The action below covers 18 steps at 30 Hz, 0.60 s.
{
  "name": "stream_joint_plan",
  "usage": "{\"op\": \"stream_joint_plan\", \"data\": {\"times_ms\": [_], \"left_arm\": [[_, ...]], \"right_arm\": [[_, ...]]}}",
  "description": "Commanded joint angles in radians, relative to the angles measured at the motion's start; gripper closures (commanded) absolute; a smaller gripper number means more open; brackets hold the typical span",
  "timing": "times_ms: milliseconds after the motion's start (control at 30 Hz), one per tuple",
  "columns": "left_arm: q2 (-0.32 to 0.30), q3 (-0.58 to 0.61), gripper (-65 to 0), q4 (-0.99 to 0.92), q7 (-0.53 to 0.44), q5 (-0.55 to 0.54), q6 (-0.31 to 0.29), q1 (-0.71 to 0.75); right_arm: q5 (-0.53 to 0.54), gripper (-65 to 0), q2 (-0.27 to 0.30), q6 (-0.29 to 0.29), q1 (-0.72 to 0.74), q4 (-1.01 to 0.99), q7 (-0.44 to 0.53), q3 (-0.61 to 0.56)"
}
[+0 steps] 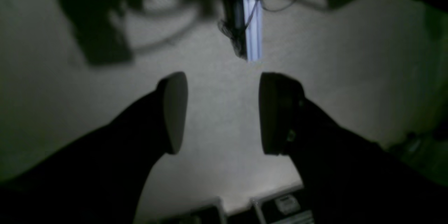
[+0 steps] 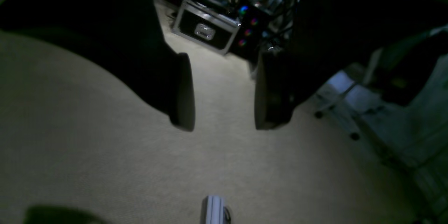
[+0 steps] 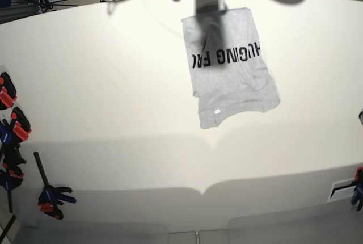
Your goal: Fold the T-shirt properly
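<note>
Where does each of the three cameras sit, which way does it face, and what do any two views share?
Left wrist: on the left arm, facing bare carpet past the open left gripper.
Right wrist: on the right arm, facing carpet and a black flight case past the open right gripper.
Base: overhead, looking down on the white table and the T-shirt; no gripper shows.
Shared: both wrist views show pale carpet.

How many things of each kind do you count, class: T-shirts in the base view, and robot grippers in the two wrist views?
T-shirt: 1, grey with black lettering
Grippers: 2, the left gripper and the right gripper, both open and empty
Total: 3
</note>
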Motion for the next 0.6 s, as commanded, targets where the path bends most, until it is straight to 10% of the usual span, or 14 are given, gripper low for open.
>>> {"op": "stream_joint_plan", "data": {"times_ms": [0, 167, 333, 567], "left_arm": [[0.013, -0.003, -30.5, -0.056, -0.018, 0.019, 0.016, -0.029], [0.106, -0.003, -30.5, -0.386, -0.117, 0.160, 0.085, -0.218], [0.131, -0.003, -30.5, -0.573, -0.195, 0.211, 0.146, -0.311], [0.126, -0.003, -30.5, -0.566, -0.231, 0.211, 0.146, -0.341]], "right_arm": [[-0.010, -27.3, 0.000, 0.014, 0.030, -0.045, 0.011, -0.034], [-0.138, -27.3, -0.058, -0.084, 0.215, -0.283, 0.201, -0.189], [-0.167, -27.3, -0.129, -0.341, 0.301, -0.418, 0.402, -0.259], [-0.266, -27.3, -0.215, -0.370, 0.310, -0.448, 0.576, -0.259]]}}
